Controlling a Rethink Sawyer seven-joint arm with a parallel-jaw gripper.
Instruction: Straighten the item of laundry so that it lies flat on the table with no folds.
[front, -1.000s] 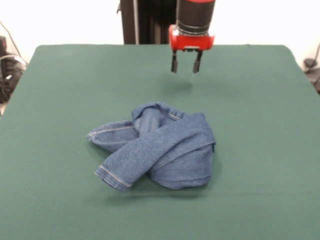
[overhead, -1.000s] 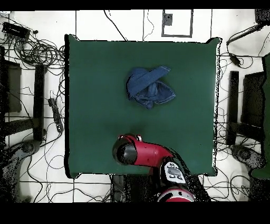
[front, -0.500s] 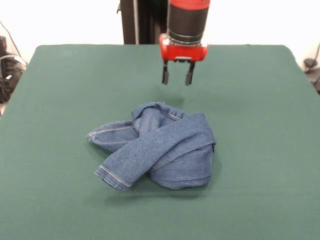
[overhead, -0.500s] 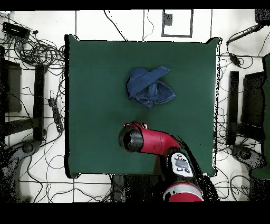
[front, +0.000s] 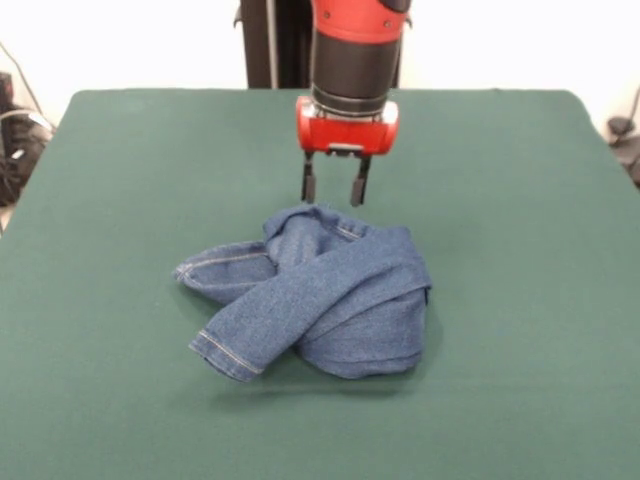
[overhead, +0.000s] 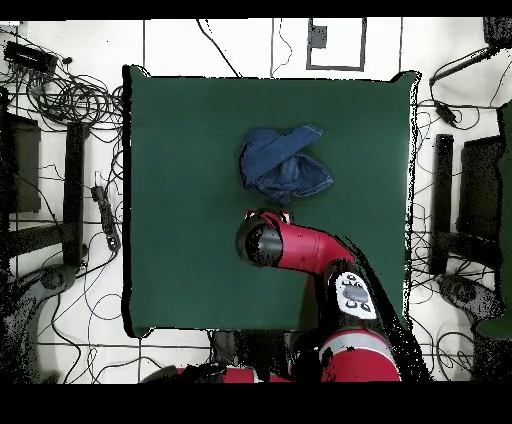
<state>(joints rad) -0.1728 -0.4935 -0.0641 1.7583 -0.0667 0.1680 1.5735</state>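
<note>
The item of laundry (front: 320, 295), a small pair of blue denim jeans, lies crumpled near the middle of the green table (front: 120, 180), with one leg folded across the other and a pale-stitched hem at the front left. From above, the jeans (overhead: 285, 165) show as a bunched heap. My gripper (front: 332, 190) hangs open just above the heap's far edge, fingers pointing down with nothing between them. In the overhead view the red arm (overhead: 290, 247) covers the gripper, right beside the denim's near edge.
Cables, stands and equipment (overhead: 60, 100) crowd the floor on both sides of the table. Green cloth surrounds the jeans on all sides, with wide margins to every edge.
The gripper has come forward from the table's far side, and now hangs just over the far edge of the jeans. It stays open. The jeans have not moved.
</note>
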